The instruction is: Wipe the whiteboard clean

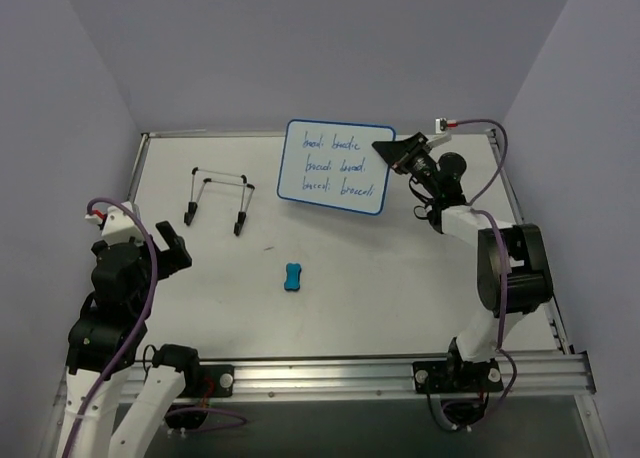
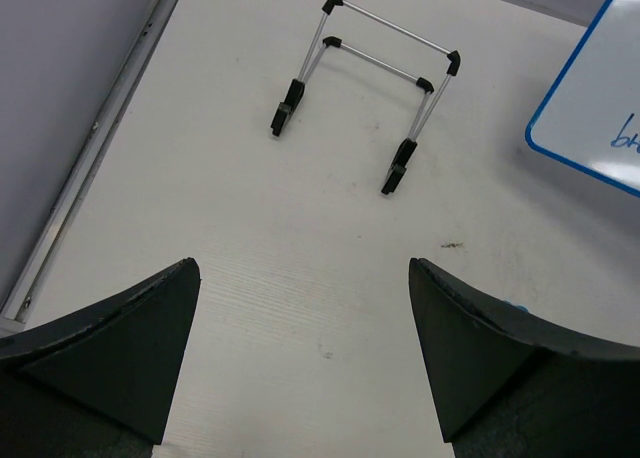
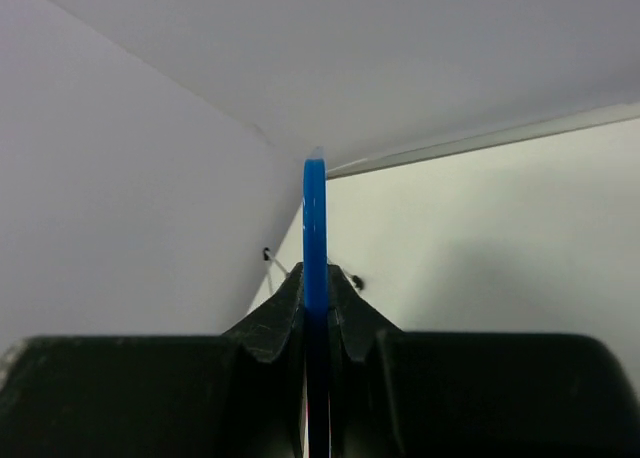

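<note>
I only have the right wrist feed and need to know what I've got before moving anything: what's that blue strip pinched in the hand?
Observer: That is the right edge of the whiteboard, seen edge-on. The right hand is shut on it.
Operator: Is anything written on it?
Observer: Yes. The top view shows three lines of blue handwriting on its face.
Operator: And where's the eraser?
Observer: The blue eraser lies on the table, nearer the arm bases than the board, with neither hand touching it.
</note>
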### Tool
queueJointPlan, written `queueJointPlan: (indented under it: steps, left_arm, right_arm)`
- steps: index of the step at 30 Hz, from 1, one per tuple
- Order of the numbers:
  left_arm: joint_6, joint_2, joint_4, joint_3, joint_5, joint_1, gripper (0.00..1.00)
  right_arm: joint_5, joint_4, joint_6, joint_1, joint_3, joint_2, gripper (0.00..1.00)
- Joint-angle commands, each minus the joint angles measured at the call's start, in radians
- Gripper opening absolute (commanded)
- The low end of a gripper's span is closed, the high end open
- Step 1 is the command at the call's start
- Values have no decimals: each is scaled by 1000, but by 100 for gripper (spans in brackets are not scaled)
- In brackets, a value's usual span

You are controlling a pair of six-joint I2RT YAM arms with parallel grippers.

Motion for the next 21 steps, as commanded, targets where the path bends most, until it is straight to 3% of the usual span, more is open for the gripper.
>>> queueJointPlan:
  steps: [1, 11, 15, 21]
  left_arm:
    - [9, 7, 50, 4, 20, 2, 94]
    - [29, 10, 64, 4, 75, -10, 94]
    - [51, 16, 93, 0, 185, -27, 94]
    - [42, 136, 78, 37, 332, -37, 94]
  right_arm:
    - [59, 60, -112, 7, -90, -196, 0]
    - [68, 29, -215, -74, -477, -497, 0]
    - [108, -138, -385, -68, -583, -658, 0]
    - [107, -152, -399, -55, -690, -836, 0]
